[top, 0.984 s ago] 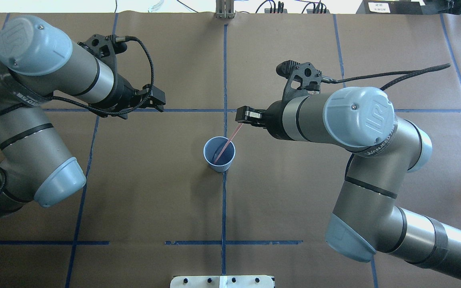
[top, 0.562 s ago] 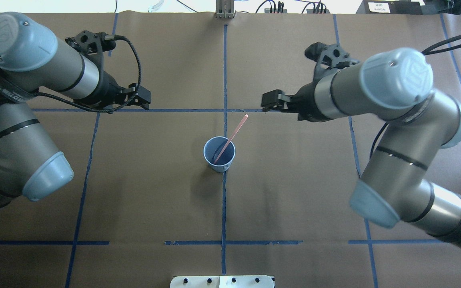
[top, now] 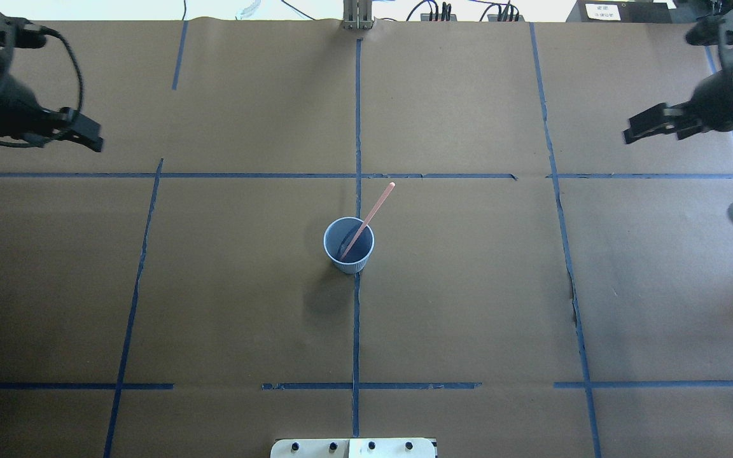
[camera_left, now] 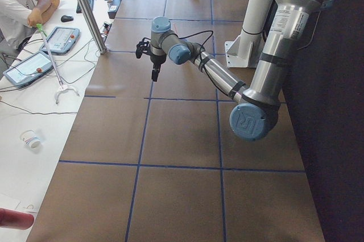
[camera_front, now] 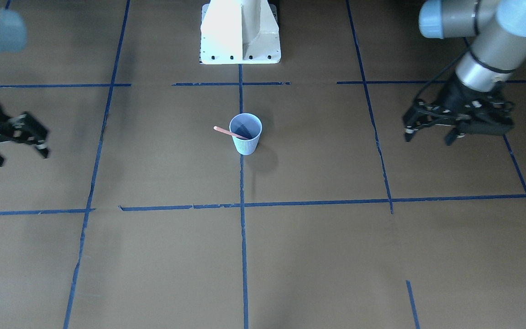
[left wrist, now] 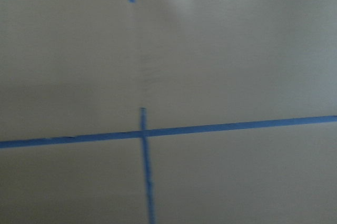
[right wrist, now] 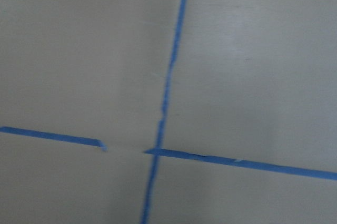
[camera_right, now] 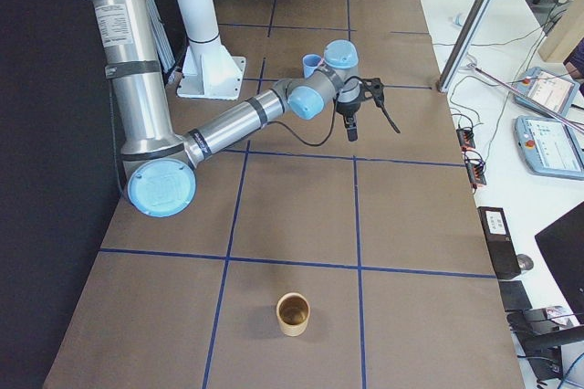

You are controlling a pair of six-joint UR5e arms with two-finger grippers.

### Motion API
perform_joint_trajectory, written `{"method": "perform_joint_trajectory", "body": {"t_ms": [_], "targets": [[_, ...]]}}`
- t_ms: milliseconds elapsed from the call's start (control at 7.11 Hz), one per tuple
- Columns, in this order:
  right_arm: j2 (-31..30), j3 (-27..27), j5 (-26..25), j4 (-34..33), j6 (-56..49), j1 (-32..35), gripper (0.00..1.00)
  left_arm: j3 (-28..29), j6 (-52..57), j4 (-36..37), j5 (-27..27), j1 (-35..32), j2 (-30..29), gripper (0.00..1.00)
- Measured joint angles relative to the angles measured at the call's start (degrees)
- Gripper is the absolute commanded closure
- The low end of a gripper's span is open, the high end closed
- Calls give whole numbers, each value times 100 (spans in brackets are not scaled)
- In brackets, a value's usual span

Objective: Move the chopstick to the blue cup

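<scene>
Chopstick [top: 371, 213] sits tilted in the blue cup [top: 349, 266] at the centre of the table [top: 468, 305], top end leaning over the rim toward the far right corner; left gripper [camera_front: 427, 138] hangs near the left edge, fingers apart; right gripper [camera_front: 22, 157] near the right edge, fingers apart too.

Your right gripper [top: 639, 129], which pinched the top of the chopstick [top: 369, 217] a second ago, has let go. It has pulled away to the far right edge of the overhead view, and its fingers are now spread apart. The chopstick is no longer held and leans unsupported on the rim of the blue cup [top: 350, 266]. Your left gripper [top: 90, 138] has drawn back from the left part of the table to the far left edge. Both arms' large segments have mostly left the overhead view.
</scene>
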Motion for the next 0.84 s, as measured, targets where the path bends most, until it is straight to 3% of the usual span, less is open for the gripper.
{"method": "perform_joint_trajectory", "body": {"t_ms": [281, 562, 844], "targets": [[-178, -1070, 512, -31, -2207, 1244, 0, 170, 1981, 85, -142, -1093, 574, 0], [-208, -2018, 625, -427, -4258, 2140, 0, 274, 3402, 644, -420, -1891, 750, 0], [-215, -2373, 647, -1025, -5646, 2790, 0, 278, 3972, 930, -487, -2199, 789, 0]]}}
